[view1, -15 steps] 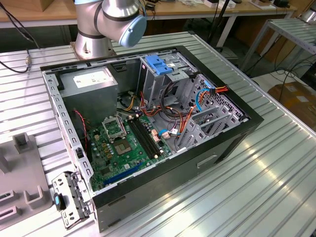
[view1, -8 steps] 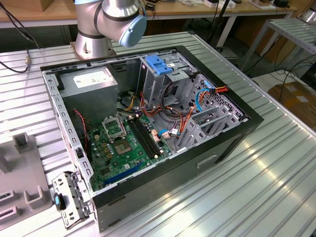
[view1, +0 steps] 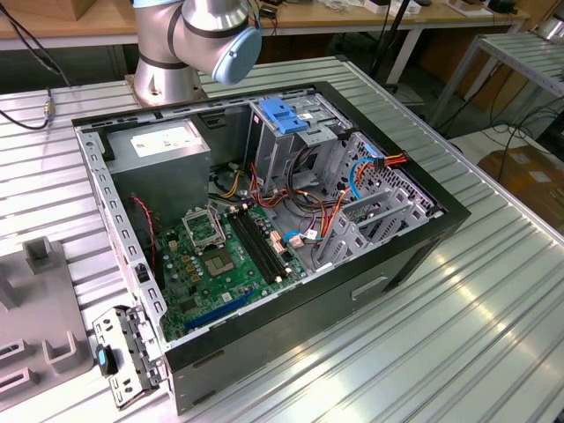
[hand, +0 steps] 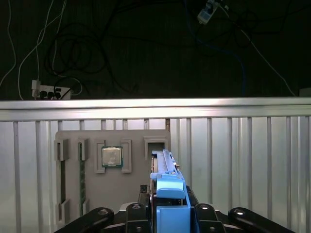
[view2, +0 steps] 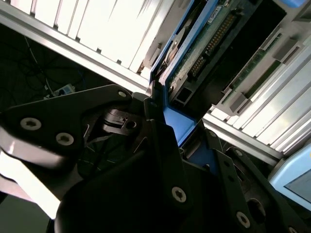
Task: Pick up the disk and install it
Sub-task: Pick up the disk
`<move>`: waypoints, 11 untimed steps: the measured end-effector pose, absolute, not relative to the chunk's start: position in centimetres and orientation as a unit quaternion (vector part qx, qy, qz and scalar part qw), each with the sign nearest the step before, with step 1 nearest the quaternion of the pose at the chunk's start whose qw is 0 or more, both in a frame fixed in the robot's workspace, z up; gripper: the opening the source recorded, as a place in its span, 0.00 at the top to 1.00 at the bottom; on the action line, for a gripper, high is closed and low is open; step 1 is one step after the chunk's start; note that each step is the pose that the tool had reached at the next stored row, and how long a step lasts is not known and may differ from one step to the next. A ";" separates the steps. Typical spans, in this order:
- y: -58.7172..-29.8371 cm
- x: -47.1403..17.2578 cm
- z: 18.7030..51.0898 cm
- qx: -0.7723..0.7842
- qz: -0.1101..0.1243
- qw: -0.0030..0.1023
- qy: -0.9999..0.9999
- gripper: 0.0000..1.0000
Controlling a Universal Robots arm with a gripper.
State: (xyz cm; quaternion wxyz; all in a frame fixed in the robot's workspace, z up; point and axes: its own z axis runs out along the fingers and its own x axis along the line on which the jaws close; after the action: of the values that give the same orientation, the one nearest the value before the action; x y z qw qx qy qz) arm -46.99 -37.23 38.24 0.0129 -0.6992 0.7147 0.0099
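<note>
In the first wrist view the disk [hand: 167,187] stands edge-on in its blue plastic carrier, between the black fingers of my gripper [hand: 170,212]. The gripper is shut on it at the carrier's near end. The second wrist view shows the disk's [view2: 204,48] green circuit-board side with its connectors. There the blue carrier [view2: 177,121] runs down into the gripper's [view2: 167,128] black linkage. The open computer case [view1: 264,220] lies on the ribbed metal table in the exterior view, with the arm's base [view1: 189,44] behind it.
Under the disk lies a grey parts tray [hand: 131,194] holding a processor [hand: 112,157] and memory sticks; it is also at the exterior view's left [view1: 35,308]. Beyond the table edge [hand: 155,109] the floor is dark, with cables. Inside the case stand a blue-topped drive cage [view1: 286,115] and a power supply [view1: 163,145].
</note>
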 end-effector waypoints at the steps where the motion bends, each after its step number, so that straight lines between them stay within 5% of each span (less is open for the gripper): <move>1: -37.2 -47.0 38.3 -0.699 0.010 0.013 0.715 0.63; 11: -37.2 -47.0 38.8 -0.699 0.011 0.014 0.715 0.63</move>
State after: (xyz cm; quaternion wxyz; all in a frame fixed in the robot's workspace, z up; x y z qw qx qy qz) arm -46.99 -37.23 38.78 0.0137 -0.6992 0.7147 0.0109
